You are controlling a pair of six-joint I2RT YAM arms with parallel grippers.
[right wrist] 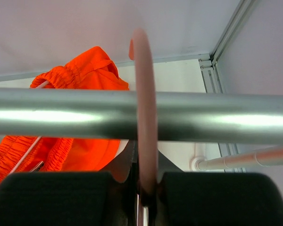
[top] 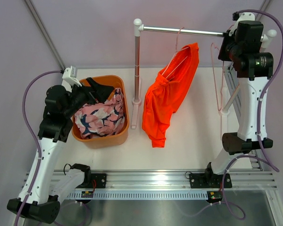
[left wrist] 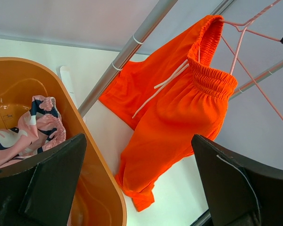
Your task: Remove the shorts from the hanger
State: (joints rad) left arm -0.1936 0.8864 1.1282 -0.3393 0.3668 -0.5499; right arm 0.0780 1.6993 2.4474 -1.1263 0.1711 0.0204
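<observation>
Two pairs of shorts, well apart: orange-red pair (top: 167,101) hanging from a pink hanger (top: 179,52) on the rail (top: 179,30), pink patterned pair (top: 101,115) heaped in the orange basket (top: 104,140). Left gripper (left wrist: 137,139) over the basket's rim, jaws spread wide, holding nothing. Right gripper (right wrist: 145,181) up at the rail's right end, jaws closed on the hook of a second pink hanger (right wrist: 144,94).

Bright, even light; glare streaks the silver metal rail (right wrist: 42,115) (right wrist view); the pink plastic hanger hook (right wrist: 145,94) blurs.
</observation>
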